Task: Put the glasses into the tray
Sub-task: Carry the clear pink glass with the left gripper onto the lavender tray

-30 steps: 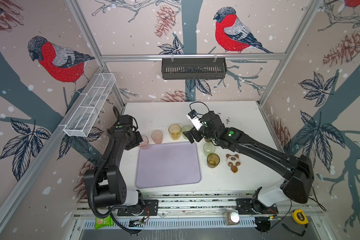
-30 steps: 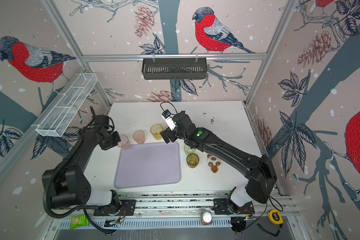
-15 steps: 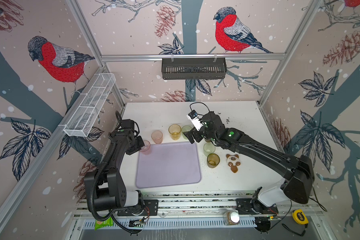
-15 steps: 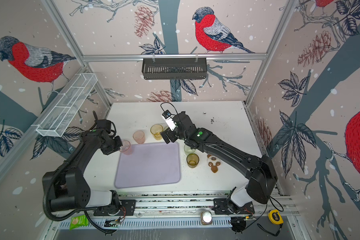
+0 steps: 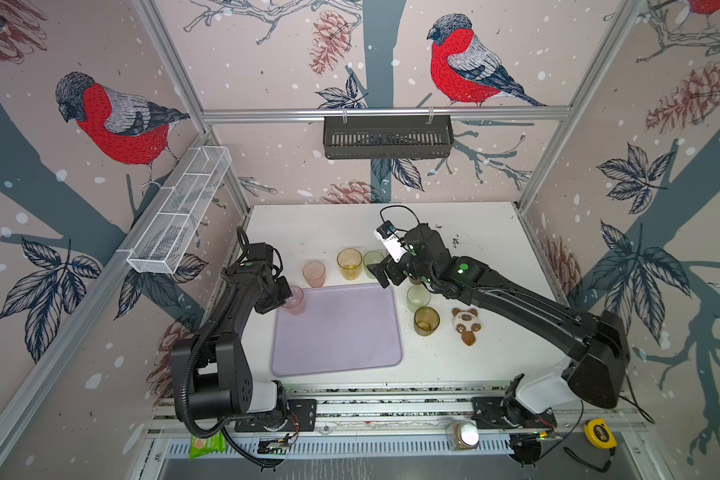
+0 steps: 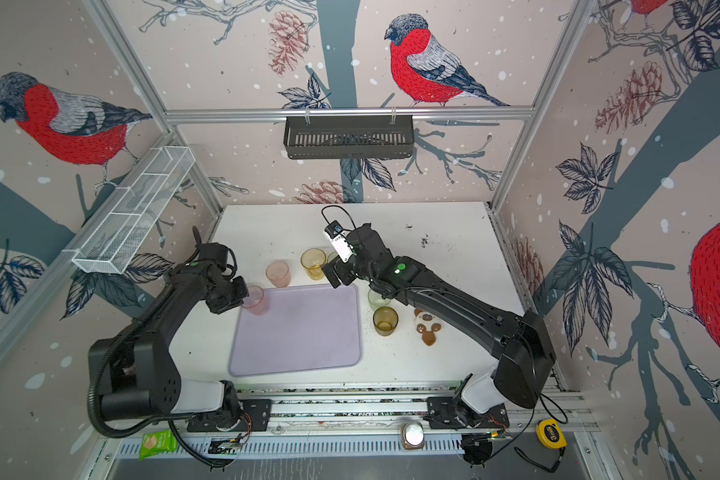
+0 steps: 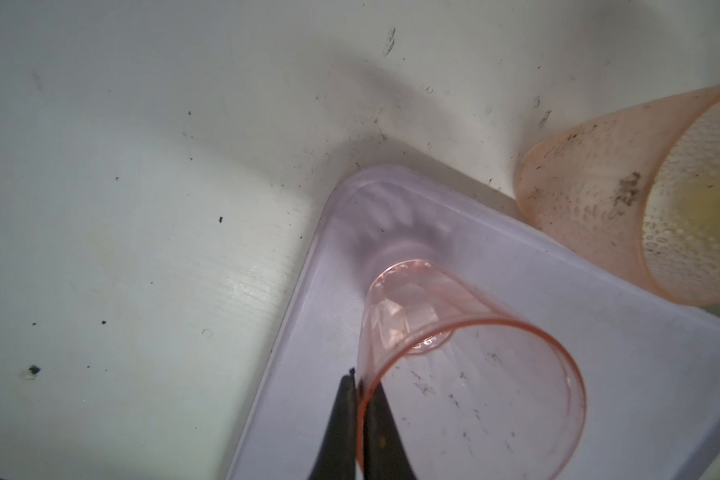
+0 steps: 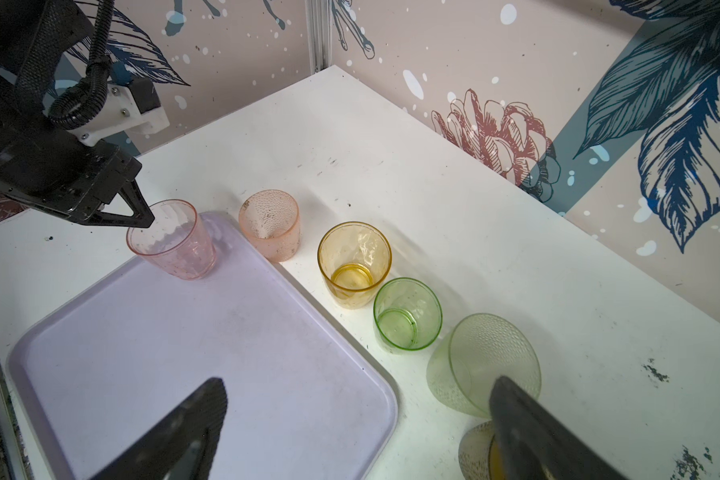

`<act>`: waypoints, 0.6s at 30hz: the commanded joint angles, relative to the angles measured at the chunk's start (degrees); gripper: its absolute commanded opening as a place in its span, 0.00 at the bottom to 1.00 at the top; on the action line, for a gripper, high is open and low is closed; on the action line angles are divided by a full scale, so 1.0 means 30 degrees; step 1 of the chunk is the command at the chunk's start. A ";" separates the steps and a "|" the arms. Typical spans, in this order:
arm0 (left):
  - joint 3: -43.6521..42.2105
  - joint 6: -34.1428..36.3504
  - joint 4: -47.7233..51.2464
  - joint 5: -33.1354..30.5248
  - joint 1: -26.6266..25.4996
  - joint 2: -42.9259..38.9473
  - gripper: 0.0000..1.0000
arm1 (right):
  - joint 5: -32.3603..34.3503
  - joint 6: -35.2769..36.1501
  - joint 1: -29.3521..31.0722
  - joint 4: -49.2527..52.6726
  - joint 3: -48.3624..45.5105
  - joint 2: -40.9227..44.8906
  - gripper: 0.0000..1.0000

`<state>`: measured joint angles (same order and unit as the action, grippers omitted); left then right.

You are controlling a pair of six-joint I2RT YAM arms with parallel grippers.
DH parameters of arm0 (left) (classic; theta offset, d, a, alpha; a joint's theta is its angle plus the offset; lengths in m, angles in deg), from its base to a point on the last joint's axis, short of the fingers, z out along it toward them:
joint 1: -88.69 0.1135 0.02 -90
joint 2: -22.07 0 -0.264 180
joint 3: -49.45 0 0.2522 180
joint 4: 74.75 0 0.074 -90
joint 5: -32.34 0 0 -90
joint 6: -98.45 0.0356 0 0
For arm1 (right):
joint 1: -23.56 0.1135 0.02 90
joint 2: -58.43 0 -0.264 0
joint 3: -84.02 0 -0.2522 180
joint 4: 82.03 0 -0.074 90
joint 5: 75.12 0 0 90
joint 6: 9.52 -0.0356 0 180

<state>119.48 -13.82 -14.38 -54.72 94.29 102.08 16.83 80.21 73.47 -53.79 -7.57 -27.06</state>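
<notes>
White tabletop (image 5: 474, 232): left gripper (image 7: 360, 386) clamps the clear pink plastic tumbler (image 8: 171, 241) by its rim at one corner of the flat lavender tray (image 5: 337, 328); right gripper (image 8: 358, 382) gapes wide, empty.

The tray (image 7: 641, 332) is matt plastic; the clear pink tumbler (image 7: 466, 365) is smooth, glossy.
</notes>
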 commanded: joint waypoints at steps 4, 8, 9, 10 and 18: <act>0.0050 -0.0143 -0.0068 -0.0452 -0.0167 0.0254 0.00 | 0.0226 -0.0173 0.0033 -0.0549 -0.0011 0.0140 1.00; 0.0051 -0.0262 -0.0150 -0.0698 -0.0259 0.0371 0.00 | 0.0256 -0.0173 0.0033 -0.0608 -0.0040 0.0138 1.00; 0.0051 -0.0302 -0.0163 -0.0769 -0.0314 0.0379 0.00 | 0.0231 -0.0173 0.0033 -0.0635 -0.0039 0.0140 1.00; 0.0023 -0.0356 -0.0213 -0.0829 -0.0320 0.0401 0.00 | 0.0256 -0.0172 0.0029 -0.0637 -0.0020 0.0099 1.00; 0.0022 -0.0750 -0.0534 -0.1390 -0.0353 0.0516 0.00 | 0.0226 -0.0173 0.0017 -0.0687 0.0035 0.0074 1.00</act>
<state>119.48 -15.24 -15.45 -57.69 93.29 103.46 16.85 80.21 73.47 -53.99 -7.57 -27.04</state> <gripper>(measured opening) 0.067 0.996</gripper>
